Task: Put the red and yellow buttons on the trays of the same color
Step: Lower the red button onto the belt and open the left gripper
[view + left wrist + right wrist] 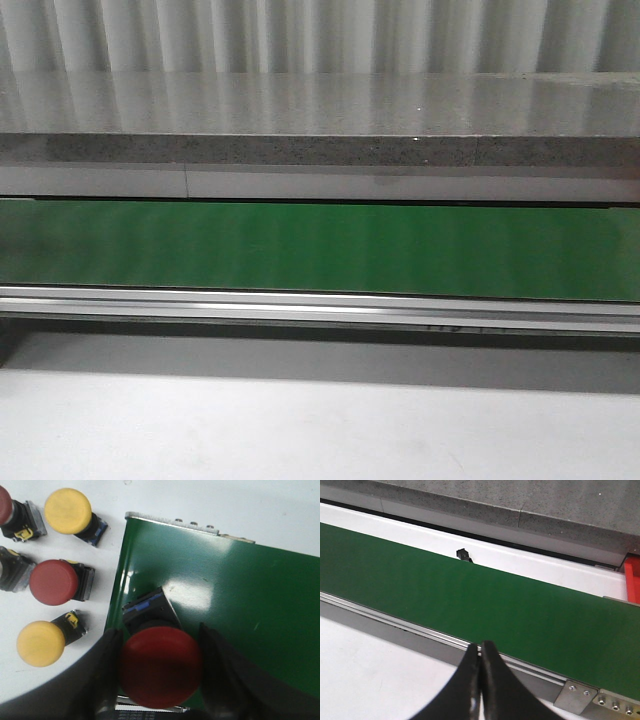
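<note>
Left pincer (159, 672) clamped on a red mushroom-head push button (160, 666), held over the end of the green conveyor belt (225, 605), black-and-blue body pointing at the belt. Right pincer (480, 667) pressed together on nothing, hovering by the belt's near rail. On the white table (280, 510) beside the belt: two yellow buttons (67, 511) (41, 643) and two red ones (52, 582). Probably light, rigid plastic; glossy domed cap likely slippery, so best gripped across the cap's sides or the squarer body. Red tray edge (632, 577) just visible past the belt.
</note>
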You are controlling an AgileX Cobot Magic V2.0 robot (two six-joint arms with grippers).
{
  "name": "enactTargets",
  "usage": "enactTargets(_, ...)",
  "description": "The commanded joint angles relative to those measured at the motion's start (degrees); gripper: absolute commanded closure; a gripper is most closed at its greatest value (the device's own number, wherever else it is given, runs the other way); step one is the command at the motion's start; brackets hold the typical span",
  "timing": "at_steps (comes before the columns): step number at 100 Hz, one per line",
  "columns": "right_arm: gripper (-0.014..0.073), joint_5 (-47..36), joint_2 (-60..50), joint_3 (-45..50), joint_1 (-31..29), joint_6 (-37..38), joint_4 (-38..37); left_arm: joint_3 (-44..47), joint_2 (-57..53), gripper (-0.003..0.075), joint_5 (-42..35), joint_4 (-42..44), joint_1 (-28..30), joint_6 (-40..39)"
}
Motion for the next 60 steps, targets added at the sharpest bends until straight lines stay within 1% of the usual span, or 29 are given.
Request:
enactTargets(1,0.0659,-3.99,0.41,-1.3,0.11,-0.44,0.2,-1.41,-0.64,0.0603,-0.71,-0.62,-0.43,-0.06)
enactTargets(10,0.0659,-3.99,0.41,-1.3,0.11,-0.44,0.2,-1.41,0.39,0.0587,-0.45,-1.2,-0.43,1.15)
enactTargets(17,0.0659,-3.99,0.41,-1.3,0.11,-0.44,0.2,-1.41,0.57,0.0516,-0.78,-2.54,-0.43,2.14)
enactTargets(22,0.0659,-3.99,0.41,-1.3,0.11,-0.44,0.2,-1.52,0.57,0.043,-1.06,-3.41,-0.43,2.92)
enactTargets(27,0.0659,-3.99,0.41,-1.3,0.11,-0.44,0.2,-1.52,0.57,0.031,-1.55,-4.08,-0.43,2.92)
enactTargets(29,0.0659,-3.99,0.41,-1.3,0.11,-0.44,0.2,-1.52,0.57,0.0279,-1.85,-4.24,-0.43,2.92)
enactTargets(30,0.0659,-3.99,0.41,-1.3,0.11,-0.44,0.2,-1.52,0.57,0.0248,-1.95,-4.24,-0.43,2.92)
enactTargets(34,0.0659,-3.99,0.41,-1.3,0.11,-0.44,0.2,-1.52,0.57,0.0168,-2.64,-4.54,-0.43,2.92)
enactTargets(39,0.0659,-3.99,0.41,-1.3,0.11,-0.44,0.2,-1.52,0.57,0.0112,-3.73,-5.55,-0.43,2.92)
enactTargets(43,0.0659,-3.99,0.41,-1.3,0.11,-0.44,0.2,-1.52,0.57,0.01,-4.48,-6.4,-0.43,2.92)
enactTargets(60,0.0659,-3.99,0.41,-1.3,0.11,-0.44,0.2,-1.52,-1.06,0.0102,-8.69,-9.89,-0.43,2.93)
